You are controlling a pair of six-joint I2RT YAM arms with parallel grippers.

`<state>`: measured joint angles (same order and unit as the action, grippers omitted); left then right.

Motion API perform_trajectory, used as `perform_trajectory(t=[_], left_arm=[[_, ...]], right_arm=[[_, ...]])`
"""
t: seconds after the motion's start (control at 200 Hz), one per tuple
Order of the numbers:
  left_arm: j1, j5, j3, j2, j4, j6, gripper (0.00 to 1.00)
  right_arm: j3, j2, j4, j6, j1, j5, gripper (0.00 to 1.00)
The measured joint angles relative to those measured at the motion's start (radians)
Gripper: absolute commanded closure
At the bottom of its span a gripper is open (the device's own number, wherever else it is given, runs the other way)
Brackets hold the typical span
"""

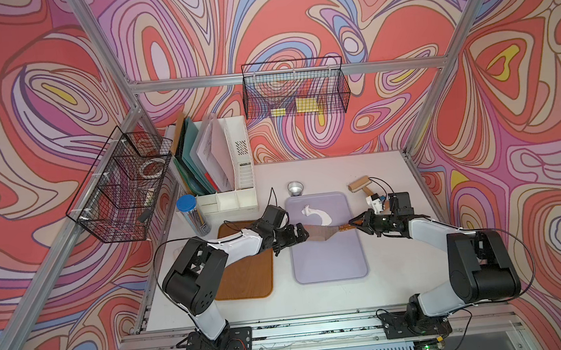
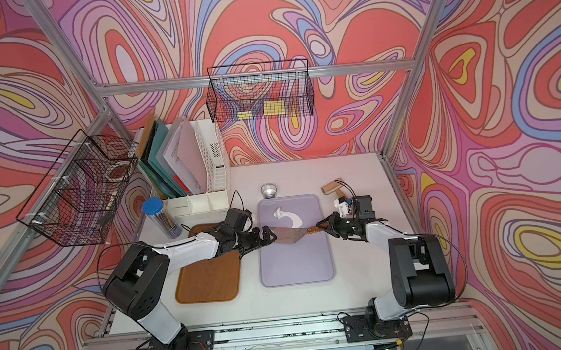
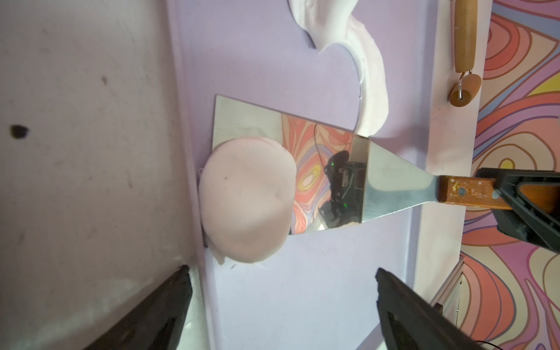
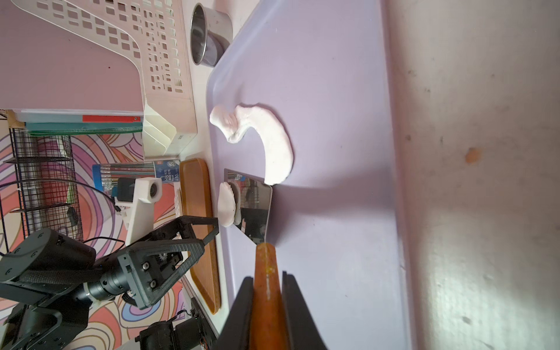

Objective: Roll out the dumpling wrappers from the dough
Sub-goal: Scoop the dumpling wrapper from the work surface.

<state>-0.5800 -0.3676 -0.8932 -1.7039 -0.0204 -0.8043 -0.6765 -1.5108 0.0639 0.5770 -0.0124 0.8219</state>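
table (image 1: 334, 295) | lilac tray (image 1: 328, 261) | wooden tray (image 1: 246, 279) | steel cup (image 1: 295, 188) | roller (image 1: 359, 184) | file rack (image 1: 239, 151)

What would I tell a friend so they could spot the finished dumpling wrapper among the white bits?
Find the flat lilac plastic tray in the middle of the white table. At its edge nearest the brown wooden tray, the blade of a shiny steel spatula carries the dumpling wrapper, a thin white disc. It is neatly round, unlike the ragged curved strip of white dough farther back on that tray.

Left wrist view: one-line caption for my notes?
Round dumpling wrapper half on the spatula blade by the lavender tray rim; right gripper jaws clamp the handle, left gripper jaws open.
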Motion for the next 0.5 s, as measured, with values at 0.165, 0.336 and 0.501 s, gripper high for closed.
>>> perform_trajectory(t=[0.165,0.336,0.501], left_arm=[[0.0,0.011,0.0,0.012,-0.006,0.001,0.0],[0.01,0.043,0.0,0.076,-0.036,0.014,0.0],[0.047,0.085,0.002,0.154,-0.074,0.039,0.0]], right_arm=[[0.018,-0.023,-0.061,0.018,0.001,0.023,1.0],[0.027,-0.024,-0.079,0.02,-0.013,0.043,1.0],[0.047,-0.019,-0.095,0.027,-0.047,0.072,1.0]])
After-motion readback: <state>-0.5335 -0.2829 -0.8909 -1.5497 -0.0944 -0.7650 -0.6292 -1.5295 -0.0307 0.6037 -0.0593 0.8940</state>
